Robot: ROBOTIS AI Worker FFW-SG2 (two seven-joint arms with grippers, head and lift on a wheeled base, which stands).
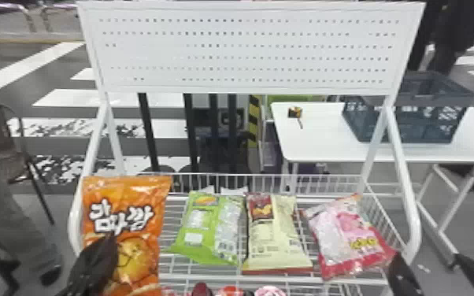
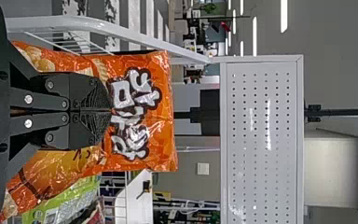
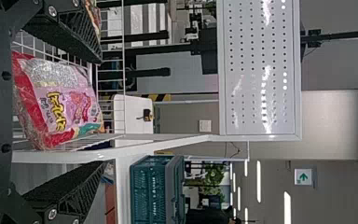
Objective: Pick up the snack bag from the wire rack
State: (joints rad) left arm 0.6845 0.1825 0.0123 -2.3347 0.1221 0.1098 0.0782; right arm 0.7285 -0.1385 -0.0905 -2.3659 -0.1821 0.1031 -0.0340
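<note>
The pink snack bag point(image 1: 350, 240) is lying on the wire rack's point(image 1: 414, 220) right side, likely light, soft and slippery; its puffy middle is needing a gentle squeeze. The right end effector point(image 3: 102, 112) is hanging wide apart there; the left end effector point(image 2: 111, 111) is pointing, fingers together, at the rack's left.

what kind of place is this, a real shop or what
Probably an indoor test or demo hall rather than a real shop: the wire rack holds a few snack bags, but crosswalk-like stripes mark the floor and a green arrow sign hangs beyond.
</note>
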